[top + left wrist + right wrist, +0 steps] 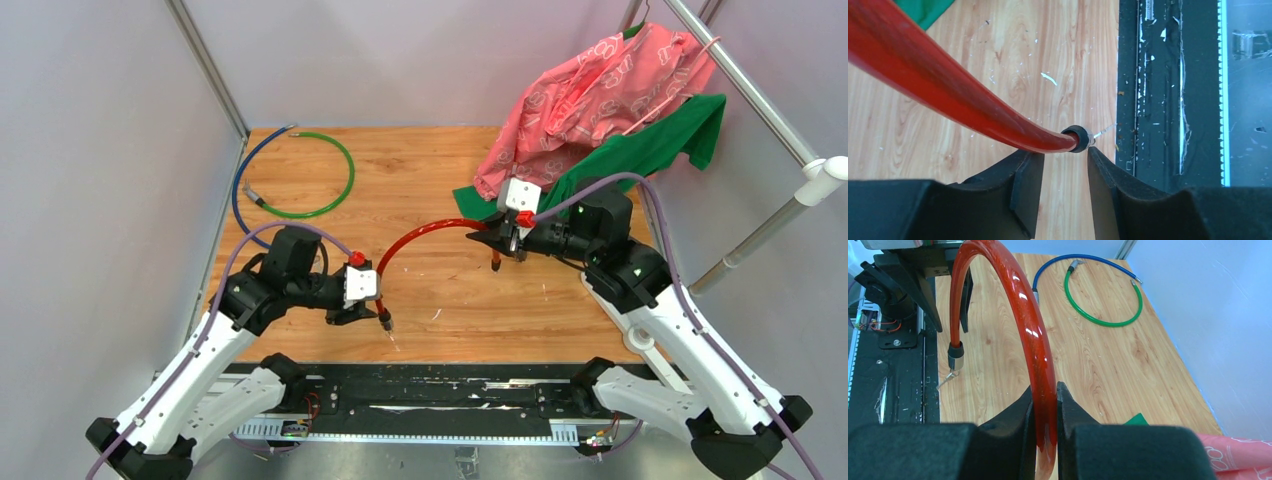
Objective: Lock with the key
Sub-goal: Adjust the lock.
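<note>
A red cable (420,235) arcs above the wooden table between my two grippers. My right gripper (1045,390) is shut on the cable (1033,340) near one end. The other end hangs down and carries a black collar and silver cylinder (955,360). A thin silver piece, seemingly the key (945,380), pokes out below it. In the left wrist view that collar (1078,138) lies just past my left gripper (1060,151). Its jaws stand apart, with bare wood between the pads and the key (1104,131) beyond them. From above, my left gripper (375,315) sits at the cable's lower end.
Blue (240,190) and green (315,175) cable loops lie at the back left. Pink cloth (600,90) and green cloth (660,145) hang from a rack at the back right. A black rail (450,395) runs along the table's near edge.
</note>
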### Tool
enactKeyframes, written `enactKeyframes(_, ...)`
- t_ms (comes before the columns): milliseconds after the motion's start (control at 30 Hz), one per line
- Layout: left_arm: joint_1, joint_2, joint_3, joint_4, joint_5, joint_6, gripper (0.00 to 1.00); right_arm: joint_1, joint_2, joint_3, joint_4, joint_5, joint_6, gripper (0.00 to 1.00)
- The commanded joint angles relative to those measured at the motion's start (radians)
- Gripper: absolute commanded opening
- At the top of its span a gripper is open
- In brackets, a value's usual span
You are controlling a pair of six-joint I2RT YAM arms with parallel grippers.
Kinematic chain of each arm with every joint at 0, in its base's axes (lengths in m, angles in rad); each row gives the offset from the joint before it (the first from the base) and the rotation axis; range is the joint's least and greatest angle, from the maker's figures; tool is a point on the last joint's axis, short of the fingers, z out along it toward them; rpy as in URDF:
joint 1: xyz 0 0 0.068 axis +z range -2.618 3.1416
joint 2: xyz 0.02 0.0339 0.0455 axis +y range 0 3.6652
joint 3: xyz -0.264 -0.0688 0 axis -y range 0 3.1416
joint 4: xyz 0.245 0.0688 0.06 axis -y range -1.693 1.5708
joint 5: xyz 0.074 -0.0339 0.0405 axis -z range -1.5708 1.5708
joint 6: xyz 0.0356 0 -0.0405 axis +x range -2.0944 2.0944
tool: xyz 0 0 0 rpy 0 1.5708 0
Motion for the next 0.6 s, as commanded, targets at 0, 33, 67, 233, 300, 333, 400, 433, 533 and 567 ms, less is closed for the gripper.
enactKeyframes(0, 0.005, 0.017, -0.006, 0.008, 0.033, -0.061, 0.45, -0.016, 0.002, 0.044, 0.070, -0.051, 0.016, 0.00)
enactKeyframes(33, 0.005, 0.016, -0.011, 0.035, 0.021, -0.083, 0.45, -0.016, 0.005, 0.044, 0.072, -0.057, 0.019, 0.00)
enactKeyframes(67, 0.005, 0.015, -0.015, 0.052, 0.025, -0.092, 0.45, -0.017, 0.007, 0.043, 0.074, -0.061, 0.020, 0.00)
enactKeyframes(233, 0.005, 0.030, -0.016, 0.096, 0.090, -0.127, 0.26, -0.018, 0.008, 0.040, 0.081, -0.061, 0.017, 0.00)
enactKeyframes(300, 0.005, 0.030, -0.016, 0.096, 0.071, -0.138, 0.00, -0.019, 0.005, 0.037, 0.080, -0.056, 0.020, 0.00)
enactKeyframes(333, 0.005, 0.028, -0.014, 0.096, 0.063, -0.154, 0.00, -0.018, 0.004, 0.034, 0.083, -0.053, 0.026, 0.00)
enactKeyframes(400, 0.005, 0.023, -0.019, 0.145, 0.038, -0.244, 0.00, -0.018, 0.005, 0.010, 0.106, -0.021, 0.062, 0.00)
enactKeyframes(433, 0.005, 0.014, -0.027, 0.194, -0.016, -0.324, 0.00, -0.018, 0.008, -0.013, 0.145, 0.003, 0.102, 0.00)
enactKeyframes(533, 0.005, -0.010, -0.073, 0.374, -0.243, -0.625, 0.00, -0.017, 0.021, -0.146, 0.315, 0.093, 0.262, 0.00)
enactKeyframes(567, 0.005, -0.014, -0.094, 0.424, -0.332, -0.733, 0.00, -0.016, 0.027, -0.196, 0.358, 0.125, 0.309, 0.01)
